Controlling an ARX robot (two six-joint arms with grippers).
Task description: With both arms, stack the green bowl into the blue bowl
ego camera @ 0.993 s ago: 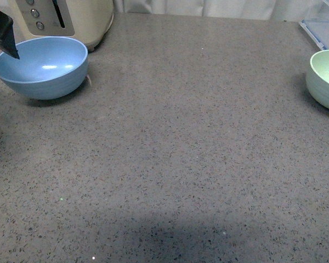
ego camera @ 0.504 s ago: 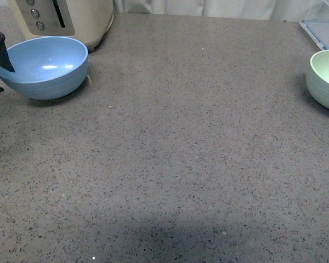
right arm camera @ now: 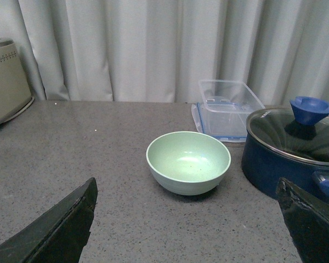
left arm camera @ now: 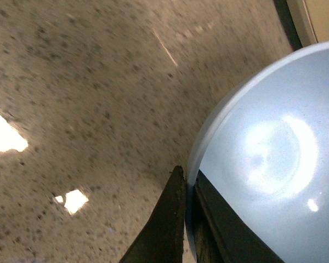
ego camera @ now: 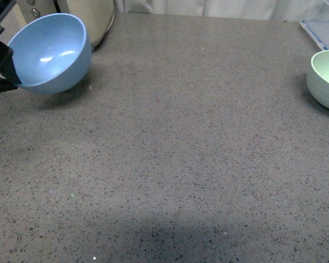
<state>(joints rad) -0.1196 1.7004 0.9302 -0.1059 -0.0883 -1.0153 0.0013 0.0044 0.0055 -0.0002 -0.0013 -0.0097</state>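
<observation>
The blue bowl (ego camera: 50,52) hangs tilted above the table at the far left, its opening turned toward me. My left gripper (ego camera: 3,68) is shut on its left rim; in the left wrist view the black fingers (left arm camera: 163,230) pinch the bowl's wall (left arm camera: 263,159). The green bowl (ego camera: 325,78) sits upright on the table at the right edge, partly cut off. In the right wrist view the green bowl (right arm camera: 188,162) stands a little ahead of my right gripper (right arm camera: 189,227), which is open wide and empty, well apart from it.
A cream toaster (ego camera: 79,16) stands behind the blue bowl. A clear plastic container (right arm camera: 227,109) and a dark blue pot with a glass lid (right arm camera: 293,150) stand near the green bowl. Grey speckled countertop (ego camera: 181,153) lies between the bowls; curtains hang behind.
The left gripper closed on the blue bowl's rim and lifted it off the table, tilting it toward me. The green bowl has not moved.
</observation>
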